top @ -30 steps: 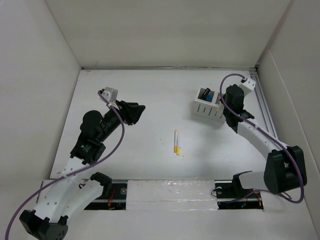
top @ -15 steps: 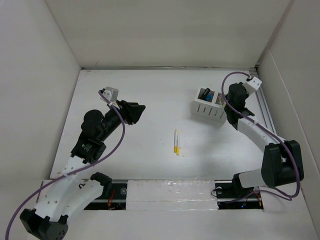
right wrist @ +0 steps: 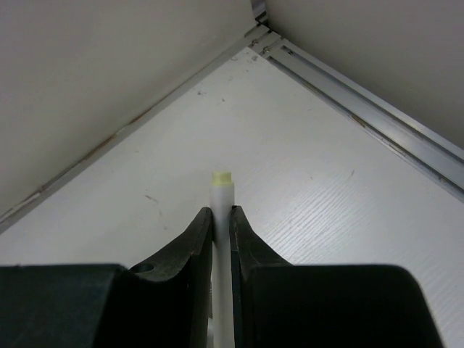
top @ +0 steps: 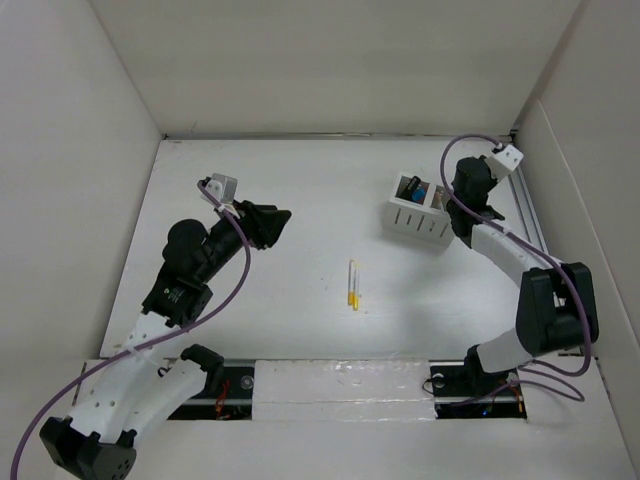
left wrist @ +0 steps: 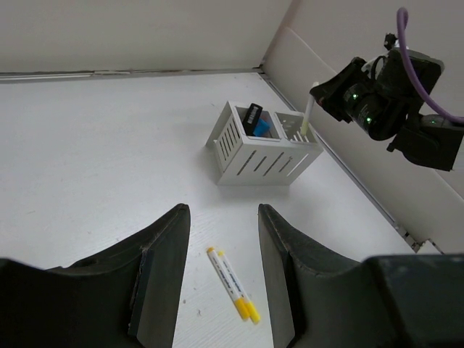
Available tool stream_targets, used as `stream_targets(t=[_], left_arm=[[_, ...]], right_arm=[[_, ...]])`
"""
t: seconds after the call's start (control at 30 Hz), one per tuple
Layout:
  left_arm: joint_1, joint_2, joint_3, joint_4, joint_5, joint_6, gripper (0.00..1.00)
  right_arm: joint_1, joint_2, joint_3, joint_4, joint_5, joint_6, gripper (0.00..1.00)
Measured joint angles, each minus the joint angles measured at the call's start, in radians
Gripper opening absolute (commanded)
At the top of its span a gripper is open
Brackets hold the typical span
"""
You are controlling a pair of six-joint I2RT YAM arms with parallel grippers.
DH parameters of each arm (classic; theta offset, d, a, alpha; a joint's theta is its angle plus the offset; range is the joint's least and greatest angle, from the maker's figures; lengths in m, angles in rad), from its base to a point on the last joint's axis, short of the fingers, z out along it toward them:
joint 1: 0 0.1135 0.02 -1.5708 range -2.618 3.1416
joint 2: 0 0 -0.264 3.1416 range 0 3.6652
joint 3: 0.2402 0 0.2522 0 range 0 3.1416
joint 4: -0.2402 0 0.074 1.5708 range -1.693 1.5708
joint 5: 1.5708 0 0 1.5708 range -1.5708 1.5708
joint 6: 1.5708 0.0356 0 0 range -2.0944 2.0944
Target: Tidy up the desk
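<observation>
My left gripper (left wrist: 222, 216) hung with its fingers apart, gripping nothing. I judged it best left parked there while the other hand worked. Below the gap between those fingers, two yellow-ended pens (left wrist: 232, 293) lay side by side, touching, on the desk (left wrist: 94, 145).

Farther right stood the slotted organizer (left wrist: 257, 156), and over its end compartment my right gripper (right wrist: 221, 216) was clamped tight on a white pen (right wrist: 221, 181). The pen stood nearly upright with its lower end at that compartment's mouth. I could not tell whether it had gone in.

To do this well, I thought I should hold the pen plumb and sink it straight down clear of the thin wall. I should part the fingers only once the compartment could keep it from toppling.

The desk spread flat beneath both pairs of fingers, bare but for the pens under the left. Beyond the right fingers it ran to the corner where the metal rail (right wrist: 362, 109) met the wall panel.
</observation>
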Motion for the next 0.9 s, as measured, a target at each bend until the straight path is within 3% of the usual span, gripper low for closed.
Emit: stream_targets(t=[0.37,0.5,0.67,0.73,0.9], left_arm=[[0.000,-0.005,0.000,0.000,0.001,0.000,0.39],[0.000,-0.006,0.000,0.000,0.002,0.000,0.39],[0.000,-0.018,0.000,0.000,0.002,0.000,0.39],[0.000,-0.020,0.000,0.000,0.004,0.000,0.39],[0.000,-0.025,0.000,0.000,0.005,0.000,0.39]], right_arm=[[0.040,0.055,0.001,-0.015,0.076,0.004,0.01],[0.069,0.041,-0.018,-0.024,0.095,0.011,0.11],[0.109,-0.008,-0.046,-0.032,0.106,0.015,0.17],[0.122,-0.025,-0.046,-0.036,0.105,0.018,0.25],[0.150,-0.068,-0.046,-0.066,0.095,0.018,0.30]])
